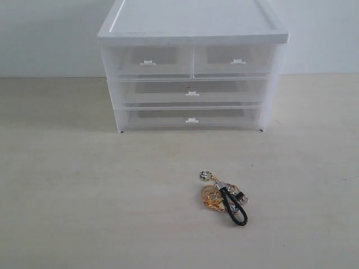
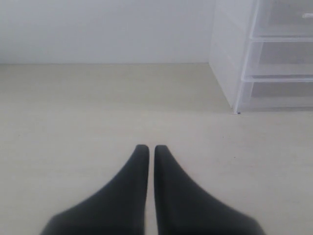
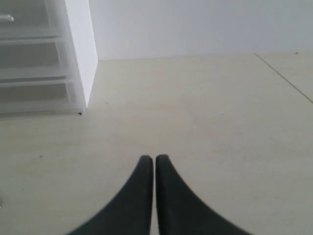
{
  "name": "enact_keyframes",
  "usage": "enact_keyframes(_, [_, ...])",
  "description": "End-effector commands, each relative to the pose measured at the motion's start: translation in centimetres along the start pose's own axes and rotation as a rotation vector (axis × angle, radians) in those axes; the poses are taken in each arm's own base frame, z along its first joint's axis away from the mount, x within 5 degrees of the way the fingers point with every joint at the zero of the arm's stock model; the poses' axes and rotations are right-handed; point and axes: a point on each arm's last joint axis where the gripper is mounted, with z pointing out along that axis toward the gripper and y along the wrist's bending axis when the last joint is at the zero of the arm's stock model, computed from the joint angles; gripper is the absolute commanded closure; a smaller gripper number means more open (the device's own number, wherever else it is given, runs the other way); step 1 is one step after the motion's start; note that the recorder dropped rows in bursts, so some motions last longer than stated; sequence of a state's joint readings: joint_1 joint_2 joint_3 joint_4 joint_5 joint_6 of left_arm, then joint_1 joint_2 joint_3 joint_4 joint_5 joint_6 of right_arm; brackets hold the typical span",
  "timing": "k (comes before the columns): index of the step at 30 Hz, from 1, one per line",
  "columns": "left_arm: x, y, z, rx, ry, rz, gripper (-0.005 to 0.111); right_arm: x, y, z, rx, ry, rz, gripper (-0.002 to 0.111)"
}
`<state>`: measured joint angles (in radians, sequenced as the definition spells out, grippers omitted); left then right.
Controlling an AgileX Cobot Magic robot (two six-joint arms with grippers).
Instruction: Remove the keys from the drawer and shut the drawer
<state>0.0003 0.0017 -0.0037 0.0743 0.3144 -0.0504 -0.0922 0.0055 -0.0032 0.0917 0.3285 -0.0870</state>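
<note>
Grippers both pinched closed and empty, left gripper [image 2: 147, 148] and right gripper [image 3: 149, 158] high over bare table [image 2: 73, 107], apparently parked clear. Keys [image 1: 224, 197] lie loose right of centre toward the near edge, already out. Toward the far edge, drawer [image 1: 148, 61] sits flush at top left of cabinet [image 1: 190, 28]; task looks finished.

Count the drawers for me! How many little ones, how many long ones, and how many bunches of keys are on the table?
Little drawers: 2, the left small drawer and the right small drawer
Long drawers: 2, the upper long drawer and the lower long drawer
Keys: 1 bunch of keys
Total: 5
</note>
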Motion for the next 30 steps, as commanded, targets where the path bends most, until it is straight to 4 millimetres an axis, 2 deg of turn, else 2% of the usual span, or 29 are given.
enact_keyframes(1, [0.13, -0.01, 0.02, 0.000, 0.004, -0.006, 0.103, 0.24, -0.12, -0.01, 0.016, 0.015, 0.054, 0.108])
enact_keyframes(8, [0.13, -0.01, 0.02, 0.000, 0.004, -0.006, 0.103, 0.38, -0.10, -0.01, 0.013, 0.030, 0.034, 0.108])
enact_keyframes(11, [0.13, -0.01, 0.02, 0.000, 0.004, -0.006, 0.103, 0.36, 0.37, -0.03, -0.081, 0.027, -0.041, 0.108])
enact_keyframes(15, [0.13, -0.01, 0.02, 0.000, 0.004, -0.006, 0.103, 0.37, 0.71, -0.07, -0.144, 0.027, -0.057, 0.108])
enact_keyframes(30, [0.13, -0.01, 0.02, 0.000, 0.004, -0.006, 0.103, 0.38, 0.70, -0.07, -0.144, 0.028, -0.051, 0.108])
